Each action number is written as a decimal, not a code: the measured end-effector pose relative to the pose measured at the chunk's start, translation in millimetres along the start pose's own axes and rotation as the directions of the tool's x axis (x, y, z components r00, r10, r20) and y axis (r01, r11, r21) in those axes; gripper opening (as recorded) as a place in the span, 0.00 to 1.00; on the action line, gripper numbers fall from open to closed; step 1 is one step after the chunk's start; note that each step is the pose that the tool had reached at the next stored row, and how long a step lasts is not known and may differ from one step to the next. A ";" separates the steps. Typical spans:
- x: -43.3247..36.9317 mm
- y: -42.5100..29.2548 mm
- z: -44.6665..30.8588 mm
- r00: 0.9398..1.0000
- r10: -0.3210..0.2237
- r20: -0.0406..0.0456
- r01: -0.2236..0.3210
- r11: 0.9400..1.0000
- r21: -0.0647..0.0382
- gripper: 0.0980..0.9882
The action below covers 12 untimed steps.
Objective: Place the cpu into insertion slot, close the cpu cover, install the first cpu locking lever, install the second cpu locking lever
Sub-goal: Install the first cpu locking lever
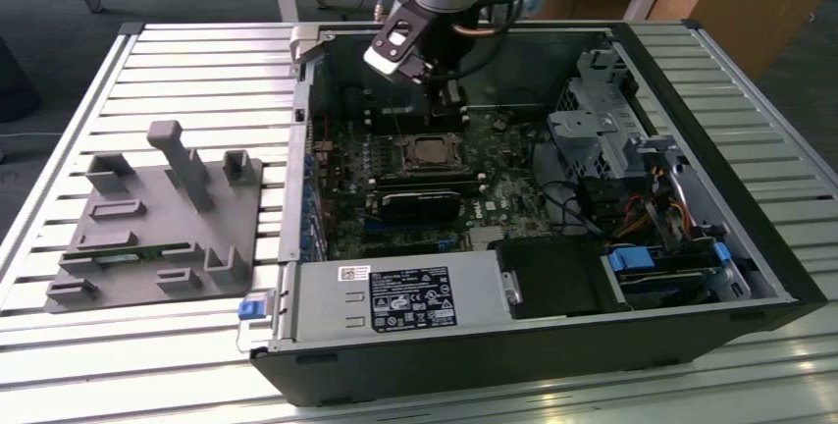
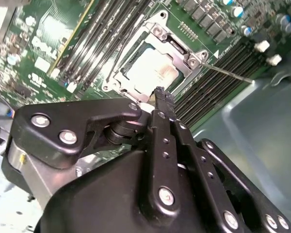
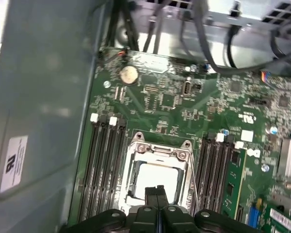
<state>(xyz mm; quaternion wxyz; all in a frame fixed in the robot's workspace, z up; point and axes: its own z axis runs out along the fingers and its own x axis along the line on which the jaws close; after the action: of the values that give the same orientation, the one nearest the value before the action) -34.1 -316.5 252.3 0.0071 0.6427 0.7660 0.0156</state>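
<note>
The cpu [image 2: 150, 65] lies flat in the insertion slot [image 1: 426, 152] on the green motherboard, its pale metal top showing. The silver cpu cover [image 2: 177, 46] lies down around it as a frame. A thin metal locking lever [image 2: 228, 73] sticks out from one socket corner, slanting over the memory slots. My gripper [image 2: 160, 93] hangs just above the socket's edge, fingers pressed together with nothing between them. In the first wrist view the gripper [image 3: 156, 190] overlaps the near edge of the cpu [image 3: 157, 174]. In the exterior view the gripper [image 1: 452, 115] points down inside the case behind the socket.
The open computer case [image 1: 733, 247] holds a power supply [image 1: 392, 298] at the exterior view's bottom centre, and a drive cage [image 1: 596, 134] and cable bundles on the exterior view's right. Black memory slots [image 3: 104, 160] flank the socket. A grey fixture plate [image 1: 157, 228] lies on the slatted table at the exterior view's left.
</note>
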 end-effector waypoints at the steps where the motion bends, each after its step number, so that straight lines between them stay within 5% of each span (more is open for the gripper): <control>1: 0.0 0.0 0.0 1.000 -0.018 -0.001 0.018 1.000 0.000 0.01; 6: 0.0 0.0 0.1 0.994 -0.108 -0.004 0.108 0.994 0.001 0.01; 12: 0.0 0.0 0.2 0.976 -0.216 -0.007 0.216 0.976 0.001 0.01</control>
<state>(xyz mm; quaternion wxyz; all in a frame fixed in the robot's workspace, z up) -34.1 -316.5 252.2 0.0055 0.5558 0.8312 0.0161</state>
